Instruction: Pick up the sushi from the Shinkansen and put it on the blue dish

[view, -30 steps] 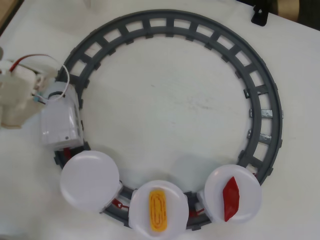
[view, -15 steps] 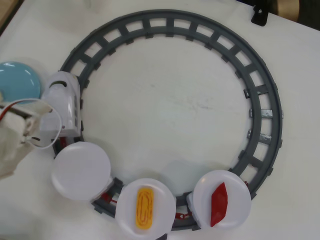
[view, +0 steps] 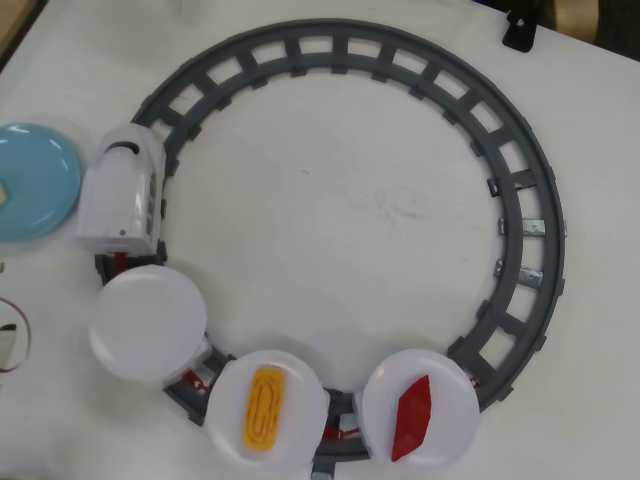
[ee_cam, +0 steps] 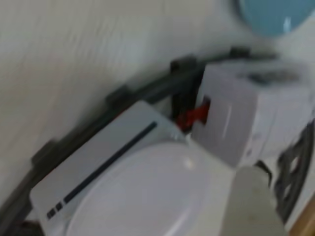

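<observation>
In the overhead view the white Shinkansen [view: 122, 190] stands on the left of the grey ring track [view: 520, 200], nose toward the top. Its first plate [view: 147, 322] is bare. The second plate carries a yellow egg piece [view: 264, 409] and the third a red tuna piece [view: 411, 417]. The blue dish [view: 38, 180] lies at the left edge, partly cut off, with a small pale bit [view: 3, 190] at the frame edge. The sushi does not show clearly. The blurred wrist view shows the Shinkansen [ee_cam: 246, 113], its first car [ee_cam: 123, 182], the blue dish [ee_cam: 270, 14] and one pale finger [ee_cam: 253, 201].
A red and white wire [view: 15, 335] of the arm pokes in at the overhead view's left edge. A black clamp [view: 520, 28] sits at the top right. White tabletop fills the inside of the ring.
The arm has pulled back off the left edge, uncovering the blue dish. The train has run on along the track, its engine toward the top and the plates leftward.
</observation>
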### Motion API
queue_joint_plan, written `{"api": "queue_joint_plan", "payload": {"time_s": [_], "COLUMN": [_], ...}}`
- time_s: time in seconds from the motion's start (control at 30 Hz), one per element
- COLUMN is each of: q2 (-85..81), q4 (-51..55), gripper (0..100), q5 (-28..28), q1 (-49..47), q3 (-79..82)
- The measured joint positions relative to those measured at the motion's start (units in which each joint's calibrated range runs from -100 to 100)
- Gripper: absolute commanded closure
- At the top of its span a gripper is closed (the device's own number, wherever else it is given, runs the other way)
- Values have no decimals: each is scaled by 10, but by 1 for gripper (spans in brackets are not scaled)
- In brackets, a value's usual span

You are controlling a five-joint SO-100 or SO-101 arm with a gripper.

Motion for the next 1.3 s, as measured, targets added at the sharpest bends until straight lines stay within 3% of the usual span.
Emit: {"api": "queue_joint_plan", "payload": {"time_s": [0.13, 0.3, 0.6, 0.7, 1.1, 1.3], "q2": [-39, -43, -49, -54, -286, -326], "q4": [-59, -161, -270, -277, -208, -201], "gripper": [78, 91, 93, 97, 97, 97], "q5": [17, 13, 6, 6, 6, 6], "q1": [-52, -136, -213, -221, -229, -245], "q3": [93, 214, 321, 338, 421, 429]}}
